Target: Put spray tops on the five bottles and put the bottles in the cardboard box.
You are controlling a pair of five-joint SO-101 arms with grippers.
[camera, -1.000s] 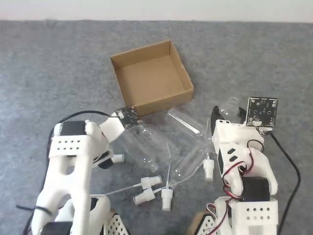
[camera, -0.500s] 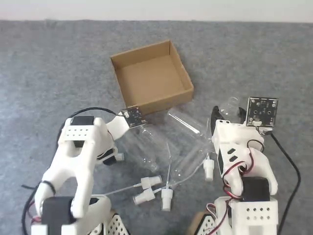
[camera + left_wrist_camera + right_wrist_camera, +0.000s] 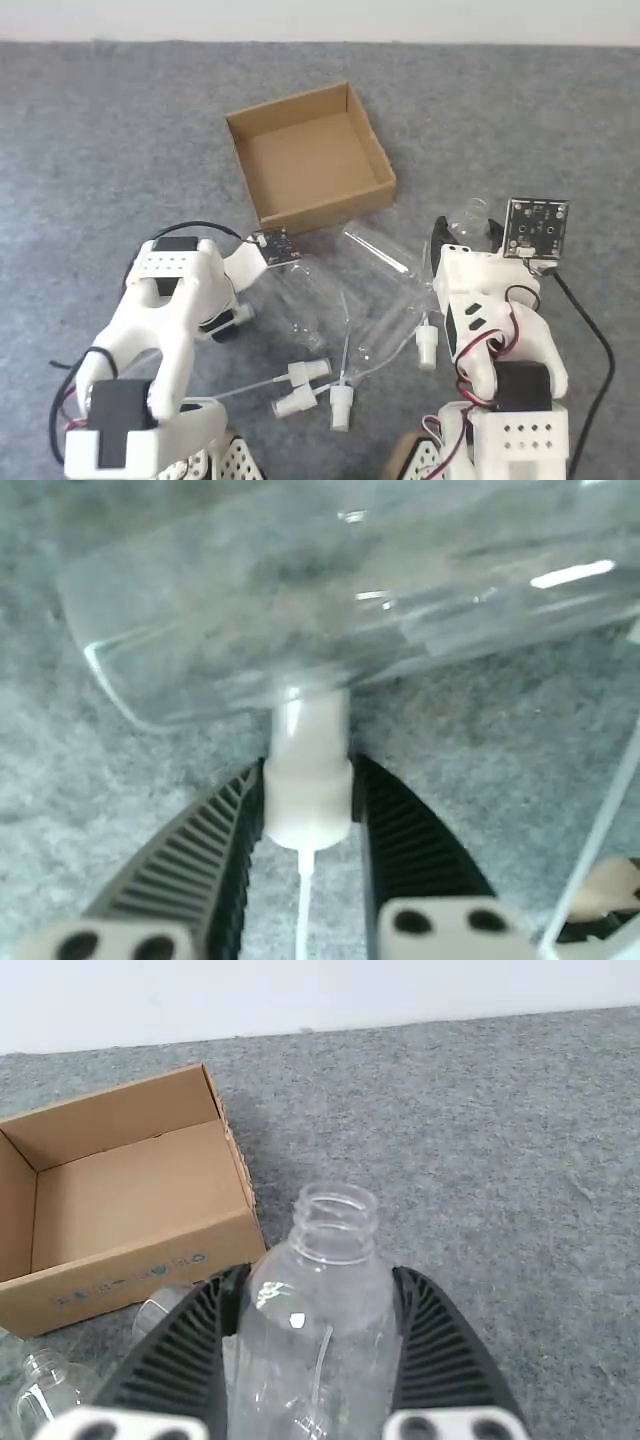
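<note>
1. Left gripper point(image 3: 307, 775) is closed on a white spray top point(image 3: 306, 805), which is pinched at its collar between two ribbed black fingers point(image 3: 225, 850). A thin dip tube is seen trailing back between them.
2. The front end of that spray top is held at the side of a lying bottle point(image 3: 340, 600), a clear one stretched across the grey carpet point(image 3: 520, 730). Whether the two actually touch cannot be told.
3. Right gripper point(image 3: 320, 1280) is clamped around a held bottle point(image 3: 322, 1340), also clear, gripped at its shoulders. Its open neck carries no top and is pointed away from the wrist.
4. The cardboard box point(image 3: 130, 1270) is set on the carpet beyond the held bottle, open side up and apart from it.
5. From above, the cardboard box point(image 3: 325, 210) is seen ahead of both arms, roughly midway between them. Several clear bottles point(image 3: 385, 255) are laid on their sides in a cluster just in front of it, between the two arms.
6. Four loose spray tops point(image 3: 308, 372) are scattered on the carpet near the arm bases, each with its tube attached. Three are grouped together and one lies just beside the right arm.
</note>
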